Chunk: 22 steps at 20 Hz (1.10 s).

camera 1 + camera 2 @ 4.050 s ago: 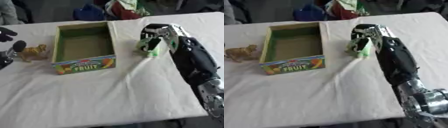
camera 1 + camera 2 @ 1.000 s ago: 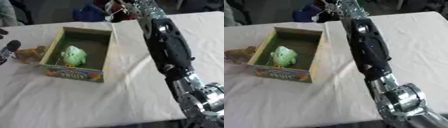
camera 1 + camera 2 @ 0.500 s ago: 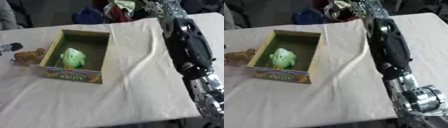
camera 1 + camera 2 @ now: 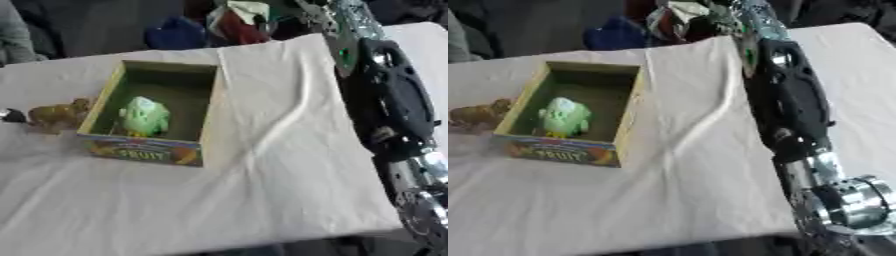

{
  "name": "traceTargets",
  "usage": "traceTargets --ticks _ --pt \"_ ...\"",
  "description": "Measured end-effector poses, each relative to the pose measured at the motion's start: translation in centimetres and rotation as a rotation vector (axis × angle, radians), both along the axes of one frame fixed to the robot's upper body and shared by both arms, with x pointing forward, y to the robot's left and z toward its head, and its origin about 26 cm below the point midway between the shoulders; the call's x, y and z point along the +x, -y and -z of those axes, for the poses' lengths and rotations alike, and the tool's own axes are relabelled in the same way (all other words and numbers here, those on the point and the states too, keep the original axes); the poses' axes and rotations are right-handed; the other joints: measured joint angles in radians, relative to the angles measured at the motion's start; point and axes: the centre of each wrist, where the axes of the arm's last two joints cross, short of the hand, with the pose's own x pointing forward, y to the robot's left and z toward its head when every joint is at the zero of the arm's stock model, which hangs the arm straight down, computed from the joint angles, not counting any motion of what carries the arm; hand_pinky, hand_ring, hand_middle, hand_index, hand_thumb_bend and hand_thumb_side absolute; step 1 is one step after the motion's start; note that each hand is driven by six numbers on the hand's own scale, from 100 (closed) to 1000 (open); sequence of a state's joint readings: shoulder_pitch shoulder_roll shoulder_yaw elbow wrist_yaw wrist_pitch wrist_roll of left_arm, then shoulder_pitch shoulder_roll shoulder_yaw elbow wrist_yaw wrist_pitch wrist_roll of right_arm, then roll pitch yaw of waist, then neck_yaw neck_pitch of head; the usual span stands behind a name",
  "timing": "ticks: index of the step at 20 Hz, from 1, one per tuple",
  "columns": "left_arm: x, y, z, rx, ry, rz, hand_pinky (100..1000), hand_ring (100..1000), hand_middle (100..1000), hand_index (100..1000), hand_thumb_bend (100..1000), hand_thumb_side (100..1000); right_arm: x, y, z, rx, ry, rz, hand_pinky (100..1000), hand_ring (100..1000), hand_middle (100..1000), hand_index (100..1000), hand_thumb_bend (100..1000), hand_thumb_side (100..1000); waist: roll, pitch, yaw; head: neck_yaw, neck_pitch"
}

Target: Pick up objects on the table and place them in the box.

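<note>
Lying in box (image 4: 208, 118), green toy (image 4: 143, 115)

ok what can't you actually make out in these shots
- Right hand: past the top edge in both views; only the right arm shows.
- Left hand: only a dark tip at the left eye view's edge.
- Brown toy: too blurred to identify.
- Green toy in the box: details blurred.

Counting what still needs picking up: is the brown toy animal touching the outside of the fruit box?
Cannot tell. In the left eye view the brown toy animal sits right beside the box at its left wall, but no clear gap or contact shows between them.
</note>
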State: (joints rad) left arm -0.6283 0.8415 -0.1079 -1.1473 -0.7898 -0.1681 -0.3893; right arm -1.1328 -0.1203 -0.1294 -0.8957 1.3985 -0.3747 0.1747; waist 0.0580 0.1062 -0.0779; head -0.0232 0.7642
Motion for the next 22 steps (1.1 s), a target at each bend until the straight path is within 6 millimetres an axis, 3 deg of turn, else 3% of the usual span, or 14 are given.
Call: traceTargets --ticks 4,13,18,22 --pt "1.0 0.3 2.1 0.011 -0.039 -0.009 704 705 673 753 829 541 -0.1 0.1 0.2 0.004 -0.004 0.001 736 776 844 898 148 473 -0.002 0.0 -0.002 0.0 0.0" --pt "2.5 1.5 5.6 0.047 -0.053 -0.03 687 682 643 724 625 461 -0.1 0.1 0.2 0.011 -0.005 -0.001 736 776 844 897 123 483 -0.01 0.0 -0.007 0.005 0.0" --pt "2.9 1.9 6.9 0.063 -0.013 -0.046 688 684 645 725 545 439 -0.1 0.1 0.2 0.015 -0.006 -0.003 736 775 843 897 106 492 -0.012 0.002 -0.01 0.038 0.0" --pt "3.2 2.4 7.6 0.074 0.024 -0.053 685 686 646 723 543 437 -0.1 0.0 0.2 0.019 -0.007 -0.006 736 775 843 897 100 501 -0.013 0.004 -0.01 0.065 0.0"
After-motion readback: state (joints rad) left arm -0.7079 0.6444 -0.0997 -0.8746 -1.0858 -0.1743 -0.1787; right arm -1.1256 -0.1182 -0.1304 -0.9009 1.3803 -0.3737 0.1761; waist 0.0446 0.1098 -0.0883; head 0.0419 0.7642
